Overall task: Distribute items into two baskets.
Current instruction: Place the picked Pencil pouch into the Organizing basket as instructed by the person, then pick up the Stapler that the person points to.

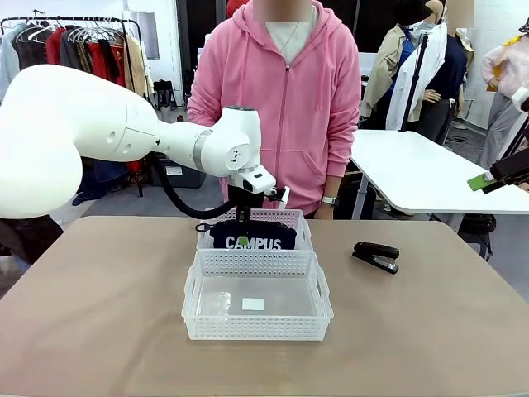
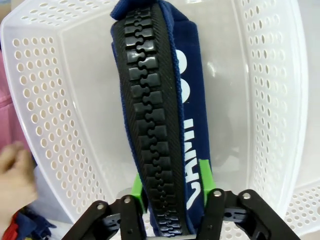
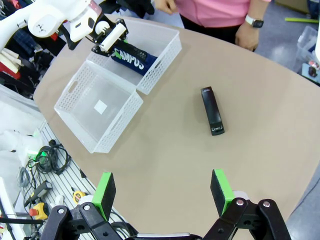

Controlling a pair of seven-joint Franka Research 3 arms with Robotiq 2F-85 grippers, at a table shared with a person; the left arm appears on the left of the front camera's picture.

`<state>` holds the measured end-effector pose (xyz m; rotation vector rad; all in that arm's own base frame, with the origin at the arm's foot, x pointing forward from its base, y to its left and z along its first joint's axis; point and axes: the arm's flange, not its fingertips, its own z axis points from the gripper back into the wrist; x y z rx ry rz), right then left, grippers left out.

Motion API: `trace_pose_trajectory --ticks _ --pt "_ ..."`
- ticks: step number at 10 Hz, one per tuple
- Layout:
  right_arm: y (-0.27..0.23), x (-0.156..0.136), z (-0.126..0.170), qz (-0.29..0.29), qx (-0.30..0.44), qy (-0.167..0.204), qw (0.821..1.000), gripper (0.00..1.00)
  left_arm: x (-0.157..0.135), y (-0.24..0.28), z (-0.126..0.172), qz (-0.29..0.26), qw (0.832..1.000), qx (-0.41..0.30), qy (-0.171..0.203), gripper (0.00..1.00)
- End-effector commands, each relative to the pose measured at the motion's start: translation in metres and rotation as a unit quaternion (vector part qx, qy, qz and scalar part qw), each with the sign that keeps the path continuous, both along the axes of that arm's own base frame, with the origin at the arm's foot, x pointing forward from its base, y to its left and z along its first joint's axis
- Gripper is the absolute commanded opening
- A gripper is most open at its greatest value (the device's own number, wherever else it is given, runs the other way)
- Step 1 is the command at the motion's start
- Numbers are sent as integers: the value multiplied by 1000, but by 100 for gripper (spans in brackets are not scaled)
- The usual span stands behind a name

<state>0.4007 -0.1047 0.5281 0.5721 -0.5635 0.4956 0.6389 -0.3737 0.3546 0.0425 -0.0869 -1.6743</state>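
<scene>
Front view — the left claw [image 1: 245, 217] reaches over the far white lattice plastic basket [image 1: 302, 225]. The navy blue soft zip pouch [image 1: 252, 238] lettered "CAMPUS" stands inside it on edge. The near white lattice plastic basket [image 1: 256, 331] holds nothing. The black desk stapler [image 1: 376, 255] lies on the tan surface [image 1: 99, 314], right of both baskets.

Left wrist view — the green pads [image 2: 205, 175] lie against both flanks of the pouch, zip edge up. Firm clamp or loose touch: cannot tell.

Right wrist view — the right claw [image 3: 162, 192] hangs over bare surface, jaws wide apart and empty, with the stapler well beyond it.

Judgement: the pouch is as good as placed. Letting it go and moving the stapler, likely to the near basket, are left.
</scene>
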Motion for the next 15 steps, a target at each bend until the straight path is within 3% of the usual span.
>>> trace_pose_trajectory --ticks 1,8,10,15 --pt "0 1 1 3 8 -5 1000 100 -1 -1 13 -6 1000 4 14 100" --pt "0 1 1 3 8 -5 1000 100 -28 22 81 2 1000 -10 9 100" --pt "0 1 1 3 8 -5 1000 100 -15 13 78 9 1000 -2 -1 100" --pt "0 1 1 3 8 -5 1000 100 -15 13 78 9 1000 -2 -1 100"
